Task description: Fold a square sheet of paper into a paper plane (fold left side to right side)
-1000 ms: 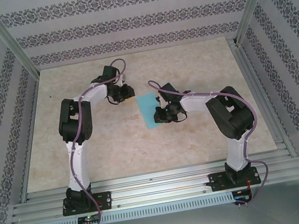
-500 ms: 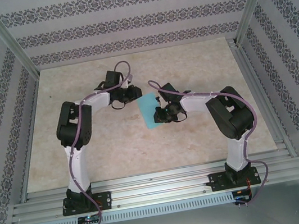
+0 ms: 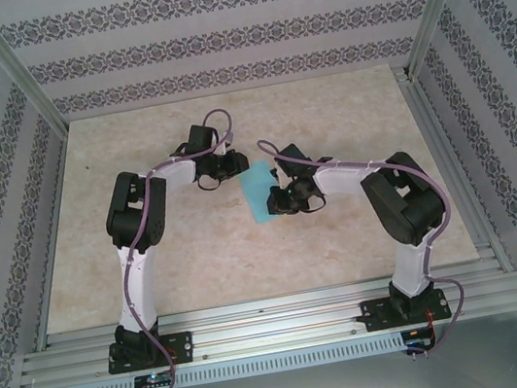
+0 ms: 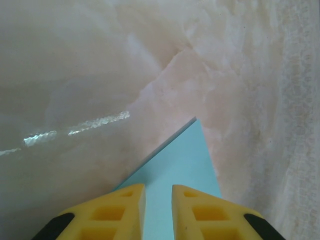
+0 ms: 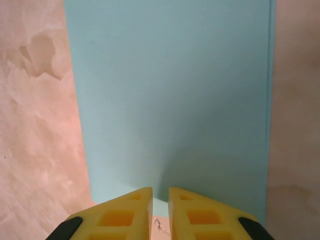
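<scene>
From above, the turquoise sheet of paper lies flat on the pale marbled tabletop, near the middle between the two arms. The left gripper sits at the sheet's far left corner; the right gripper sits on the sheet's right edge; the jaws are too small here to read.

In the left wrist view, the yellow fingers stand over the sheet, and one pointed corner of it juts out ahead of them onto the tabletop. The jaws are drawn close with only a slim slit, paper showing through it; nothing is seen clamped.

In the right wrist view, the yellow fingers hang at the sheet's near edge, and the sheet spreads away ahead of them. The jaws are likewise nearly pressed together; a little bare tabletop shows in the slit.
</scene>
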Controlling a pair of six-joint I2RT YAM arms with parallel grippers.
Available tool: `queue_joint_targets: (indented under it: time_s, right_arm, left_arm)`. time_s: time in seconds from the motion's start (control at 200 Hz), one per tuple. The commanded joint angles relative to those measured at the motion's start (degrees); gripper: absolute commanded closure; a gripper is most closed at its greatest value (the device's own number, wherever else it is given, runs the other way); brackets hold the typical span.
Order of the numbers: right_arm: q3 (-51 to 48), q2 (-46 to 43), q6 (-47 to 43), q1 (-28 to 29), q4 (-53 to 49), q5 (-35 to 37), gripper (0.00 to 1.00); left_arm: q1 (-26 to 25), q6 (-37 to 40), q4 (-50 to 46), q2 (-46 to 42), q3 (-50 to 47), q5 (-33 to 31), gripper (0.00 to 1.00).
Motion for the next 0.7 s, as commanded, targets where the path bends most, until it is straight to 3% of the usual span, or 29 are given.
queue_joint_targets:
  time_s: [0.0,0.16,0.315,0.694]
  right_arm:
    - [0.57,-5.04,0.17,0.23,2.05,-1.21,0.82]
    - [-0.01,-5.74,4.46,1.06,9.78,-3.32,0.87]
    - [-0.13,-0.69,9.64,1.89,19.11,-5.82,0.95]
    - [7.13,9.77,7.63,4.92,15.70,-3.77,0.97]
  left_arm:
    - [-0.56,4.79,-6.63,1.65,-2.30,-5.67,0.78]
    - [-1.24,7.17,-10.00,1.59,-2.48,-8.67,0.78]
    - [-1.66,7.63,-10.81,1.85,-2.62,-10.06,0.78]
    - [-2.22,7.33,-10.52,2.68,-2.77,-11.00,0.78]
